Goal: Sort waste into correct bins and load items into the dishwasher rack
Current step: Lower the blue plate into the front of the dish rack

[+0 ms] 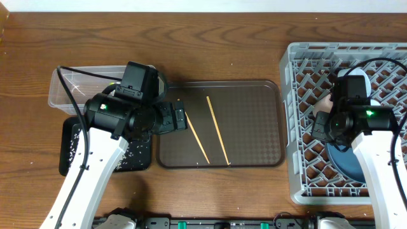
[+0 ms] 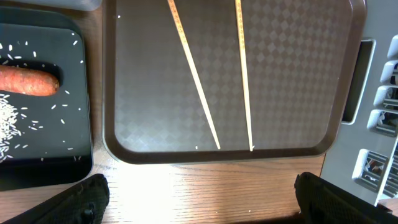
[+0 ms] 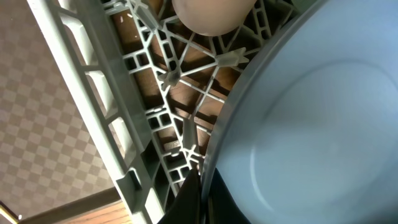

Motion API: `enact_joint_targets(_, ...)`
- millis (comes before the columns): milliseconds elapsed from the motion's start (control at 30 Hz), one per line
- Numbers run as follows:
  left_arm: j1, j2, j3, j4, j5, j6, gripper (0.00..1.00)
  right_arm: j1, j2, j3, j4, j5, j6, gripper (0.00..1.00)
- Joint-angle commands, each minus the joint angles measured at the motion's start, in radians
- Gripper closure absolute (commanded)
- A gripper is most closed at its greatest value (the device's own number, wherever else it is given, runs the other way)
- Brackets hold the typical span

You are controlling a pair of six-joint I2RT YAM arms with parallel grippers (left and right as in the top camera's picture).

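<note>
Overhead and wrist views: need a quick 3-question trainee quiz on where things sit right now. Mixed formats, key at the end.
1. True or false: the blue plate sits in the grey rack.
2. Fill in: both chopsticks lie on the ___ tray.
3. Pick one. The orange food piece lies on: A. the blue plate; B. the black tray, among loose rice grains; C. the grey rack.

Key: 1. True. 2. Brown, that is, the brown tray in the middle of the table. 3. B.
</note>
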Motion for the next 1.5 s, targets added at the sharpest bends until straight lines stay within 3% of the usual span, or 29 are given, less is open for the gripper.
enact_joint_targets(0, 0.005, -0.007, 0.02, -0.003, -0.006, 0.002, 0.02, -0.007, 0.006, 0.018, 0.003, 0.023, -0.015, 0.98)
enact_joint_targets(400, 0.005, -0.007, 0.02, -0.003, -0.006, 0.002, 0.02, -0.007, 0.008, 0.018, 0.005, 0.023, -0.015, 0.94)
enact_joint_targets(667, 0.005, -0.007, 0.02, -0.003, -0.006, 0.002, 0.02, -0.007, 0.008, 0.017, 0.019, 0.023, -0.015, 0.43)
enact_joint_targets(867, 0.005, -0.007, 0.02, -0.003, -0.006, 0.002, 0.02, -0.017, 0.006, 0.051, 0.037, -0.026, -0.042, 0.32)
enact_joint_targets(1167, 0.005, -0.007, 0.02, -0.003, -0.006, 0.002, 0.02, -0.209, -0.002, 0.393, -0.251, -0.034, -0.08, 0.23)
enact_joint_targets(1367, 0.005, -0.007, 0.02, -0.003, -0.006, 0.002, 0.02, -0.423, -0.016, 0.365, -0.269, -0.099, -0.068, 0.27)
enact_joint_targets(1467, 0.005, -0.007, 0.02, -0.003, -0.006, 0.002, 0.02, -0.516, -0.016, 0.327, -0.251, -0.117, -0.053, 0.34)
